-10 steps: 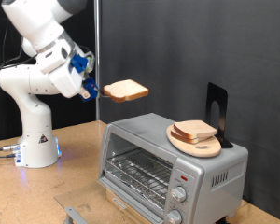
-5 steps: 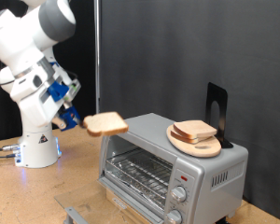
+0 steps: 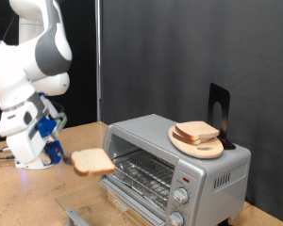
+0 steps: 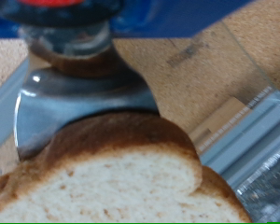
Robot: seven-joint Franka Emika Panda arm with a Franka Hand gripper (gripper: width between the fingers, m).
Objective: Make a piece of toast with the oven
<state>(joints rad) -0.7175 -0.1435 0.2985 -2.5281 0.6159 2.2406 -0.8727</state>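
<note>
Dropped a lot since 1 s back: gripper [image 3: 64, 156] is clamped on a spatula carrying the toast [image 3: 92, 162], now level with the oven [image 3: 174, 160] mouth, door open, just off its left. So loading looks close. Two more slices sit on the plate [image 3: 197, 142] up top.

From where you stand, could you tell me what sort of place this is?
Probably a robotics lab bench staged as a kitchen: a black backdrop, a wooden tabletop, a toaster oven. The gripper holds a spatula with a slice of bread on it beside the oven.
</note>
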